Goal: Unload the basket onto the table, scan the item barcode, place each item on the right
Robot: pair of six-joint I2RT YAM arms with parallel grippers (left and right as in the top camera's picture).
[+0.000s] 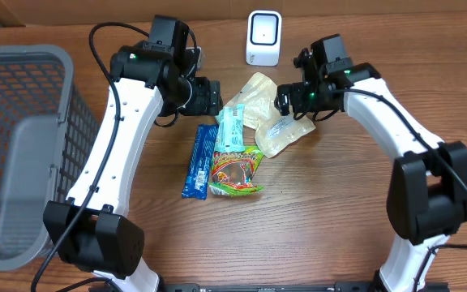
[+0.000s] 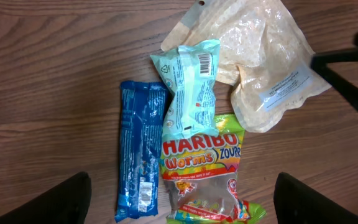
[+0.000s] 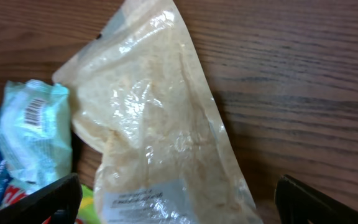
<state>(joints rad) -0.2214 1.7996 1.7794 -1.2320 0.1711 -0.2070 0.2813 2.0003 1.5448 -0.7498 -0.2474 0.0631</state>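
Nearest us, the Haribo worms bag (image 1: 235, 172) lies on the counter (image 1: 339, 227), with the blue bar (image 1: 199, 162) at its 9 o'clock. The teal packet (image 1: 231, 130) rests on the bag's far edge, barcode up, so we think it is easy to read. The left end effector (image 1: 205, 96) and the right end effector (image 1: 290, 99) hang open and empty. The scanner (image 1: 263, 38) stands at 12 o'clock.

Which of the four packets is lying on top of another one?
The light teal packet: its lower end covers the top edge of the Haribo worms bag, and no other packet lies over it.

The Haribo bag (image 2: 201, 168) is cut off below, and print on the grain pouch (image 2: 260, 50) is unreadable.
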